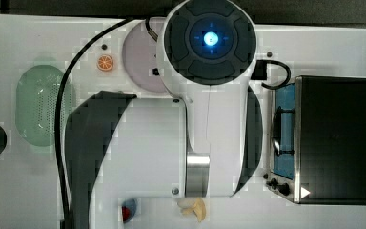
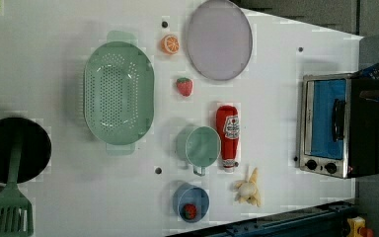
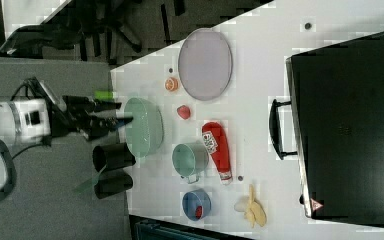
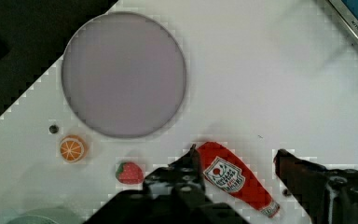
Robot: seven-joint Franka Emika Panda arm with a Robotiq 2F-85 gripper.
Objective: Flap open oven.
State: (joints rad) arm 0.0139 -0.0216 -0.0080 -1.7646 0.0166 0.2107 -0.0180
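Two fingers of the claw point(image 4: 237, 161) stand wide apart and hold nothing, hanging above the ketchup point(image 4: 235, 182) in the wrist view. Nearby on the white counter point(image 2: 276, 74) lie a strawberry point(image 4: 129, 172), an orange slice point(image 4: 72, 148) and a plate point(image 4: 123, 74). At the counter's far end, away from the colander point(image 2: 118, 92), sits the oven point(image 2: 338, 126), door shut.

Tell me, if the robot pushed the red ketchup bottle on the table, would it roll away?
Probably a little. The ketchup bottle lies on its side on the white table, and its body looks rounded, so a sideways push would likely roll it. It narrows toward the cap, so it may curve rather than go straight. The green cup beside it could stop it.
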